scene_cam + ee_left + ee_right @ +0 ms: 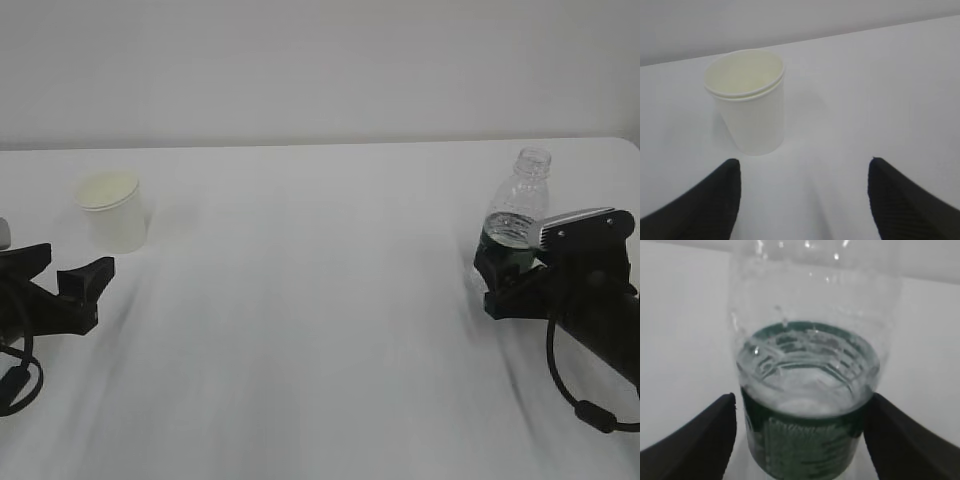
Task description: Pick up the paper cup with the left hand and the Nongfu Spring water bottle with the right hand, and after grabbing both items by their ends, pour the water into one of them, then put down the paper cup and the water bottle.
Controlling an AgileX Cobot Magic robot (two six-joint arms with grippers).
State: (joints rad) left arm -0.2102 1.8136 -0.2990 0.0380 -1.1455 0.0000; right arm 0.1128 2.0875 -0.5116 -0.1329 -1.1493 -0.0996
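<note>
left tool [75,270] spread open short of paper cup [113,210] on table [320,300]; right tool [515,280] open around water bottle [518,215]. wrist views: paper cup [747,100] light, crushable (grip gently); bottle [807,405] slick, sloshing, take low by label.

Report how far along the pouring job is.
Nothing is finished. The paper cup stands untouched ahead of the open left pincer. The right pincer is open around the water bottle's green label, not yet closed. Gripping both, lifting, pouring the water and setting down remain.
</note>
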